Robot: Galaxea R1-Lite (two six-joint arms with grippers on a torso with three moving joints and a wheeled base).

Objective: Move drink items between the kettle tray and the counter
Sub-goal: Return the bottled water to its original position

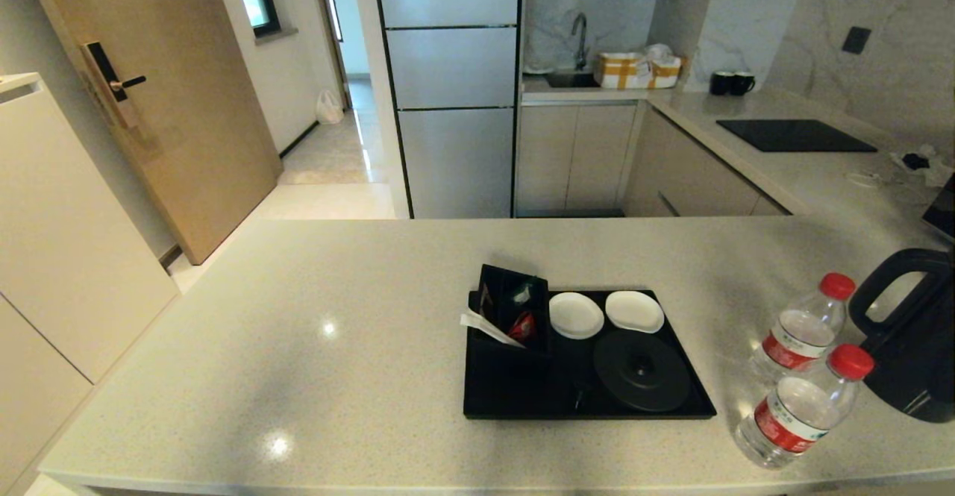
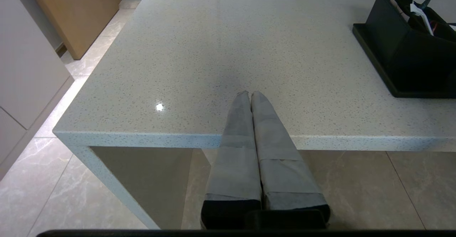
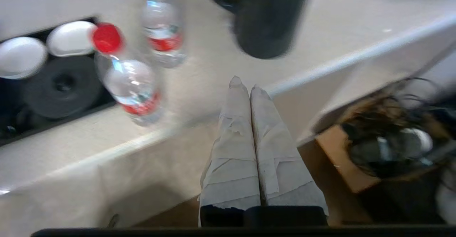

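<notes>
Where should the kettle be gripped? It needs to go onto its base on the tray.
Grip the kettle by its loop handle, coming from the tray side. It stands upright, the handle faces that way, and the body looks too wide to close on.

The wide light beige speckled stone surface (image 1: pixel 321 317) is polished and glossy, throwing back small bright spots of light, while the flat black rectangular kettle tray (image 1: pixel 522 395) on it looks matt and smooth, like plastic. The two small clear plastic water bottles (image 1: pixel 802 406) with red caps are shiny and see-through with glossy red-white labels, and the tall dark grey cylindrical electric kettle (image 1: pixel 914 347) has a dull satin finish. Both the left pincer (image 2: pixel 249 93) and the right pincer (image 3: pixel 245 83) have fingers wrapped in pale grey, matt, cloth-like tape with creased edges.
</notes>
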